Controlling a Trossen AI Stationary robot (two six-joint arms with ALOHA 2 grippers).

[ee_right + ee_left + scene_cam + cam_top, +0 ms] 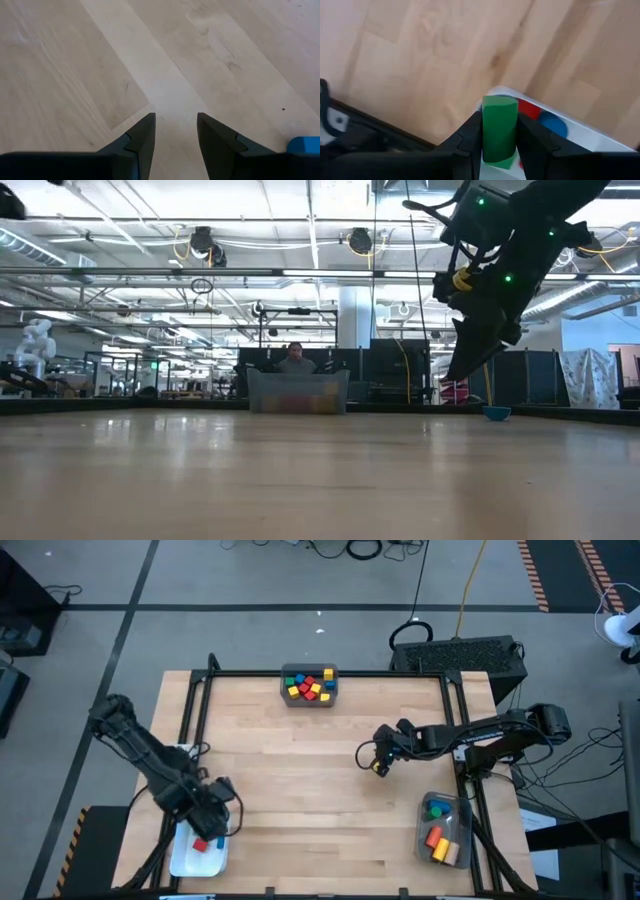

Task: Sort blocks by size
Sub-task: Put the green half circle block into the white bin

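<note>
The left end effector [499, 135] hangs over the white tray [190, 858] at the counter's [320, 770] front-left corner, clamped on a green block [499, 129] — smooth, matte, with a rounded top, more bar than cube. To do this step well, I judge it should lower the block upright into a bare patch beside the red block [529, 109] and blue block [553, 125] before letting go. The right end effector [176, 131] hovers empty, fingers parted, above pale wood grain a little right of the counter's middle — unsorted blocks wait in the grey bin [309, 686] at the far edge.
</note>
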